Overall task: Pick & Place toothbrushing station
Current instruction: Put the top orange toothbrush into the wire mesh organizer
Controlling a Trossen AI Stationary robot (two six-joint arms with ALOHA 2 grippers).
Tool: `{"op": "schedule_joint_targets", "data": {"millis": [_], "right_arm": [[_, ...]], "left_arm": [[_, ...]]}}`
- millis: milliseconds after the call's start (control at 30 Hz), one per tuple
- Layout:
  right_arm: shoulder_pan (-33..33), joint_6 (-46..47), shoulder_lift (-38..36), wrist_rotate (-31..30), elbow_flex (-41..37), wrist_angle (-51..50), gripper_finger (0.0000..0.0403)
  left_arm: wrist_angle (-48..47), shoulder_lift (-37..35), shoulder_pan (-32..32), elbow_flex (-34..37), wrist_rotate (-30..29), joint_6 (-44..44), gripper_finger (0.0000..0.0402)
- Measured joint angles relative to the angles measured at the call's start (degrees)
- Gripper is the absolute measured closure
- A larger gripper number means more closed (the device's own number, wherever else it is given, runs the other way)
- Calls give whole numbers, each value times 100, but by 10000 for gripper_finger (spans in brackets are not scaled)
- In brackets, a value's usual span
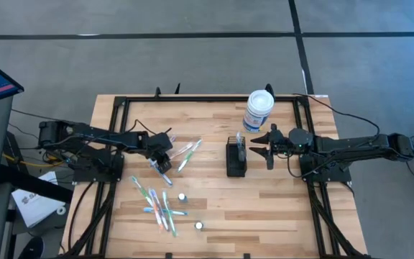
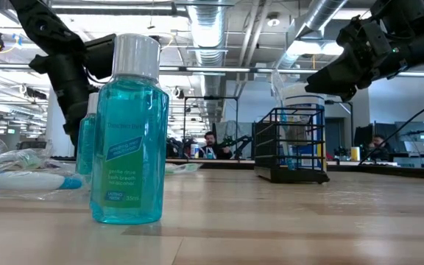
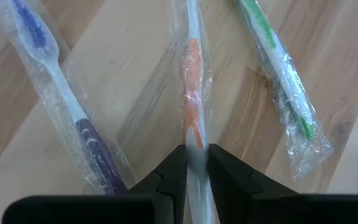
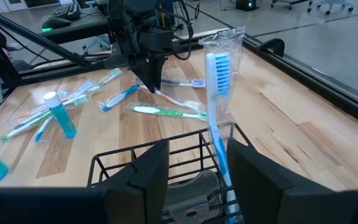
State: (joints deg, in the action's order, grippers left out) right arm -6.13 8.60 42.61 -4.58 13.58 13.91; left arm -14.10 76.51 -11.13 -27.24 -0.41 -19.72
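Around my wooden counter (image 1: 264, 208) lies grey floor (image 1: 192, 18); overhead run silver ducts (image 2: 219, 22), with desks (image 2: 389, 168) and seated people (image 2: 210, 145) beyond.

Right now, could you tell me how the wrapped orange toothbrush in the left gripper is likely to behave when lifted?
The orange toothbrush will probably lift stiffly, since its straight handle runs clamped between the left gripper fingers. Its clear, glossy wrapper looks slippery, so it may slide in the grip. It seems slim and light, and the loose wrapper edges might brush the purple toothbrush beside it.
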Motion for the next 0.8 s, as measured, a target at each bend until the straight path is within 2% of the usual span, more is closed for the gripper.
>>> {"op": "schedule_joint_targets", "data": {"millis": [267, 433, 567, 733, 800], "right_arm": [[0, 0, 2, 0, 0, 2, 253], [0, -2, 0, 0, 0, 18, 257], [0, -14, 1, -2, 0, 28, 261], [0, -13, 1, -2, 0, 28, 267], [0, -13, 2, -2, 0, 28, 269]], "left_arm": [[-11, 18, 177, 0, -116, 377, 314], [-14, 20, 336, 0, -175, 476, 314], [-48, 20, 388, 0, -418, 491, 333], [-38, 20, 389, 0, -443, 489, 387], [-30, 20, 389, 0, -445, 489, 388]]}}
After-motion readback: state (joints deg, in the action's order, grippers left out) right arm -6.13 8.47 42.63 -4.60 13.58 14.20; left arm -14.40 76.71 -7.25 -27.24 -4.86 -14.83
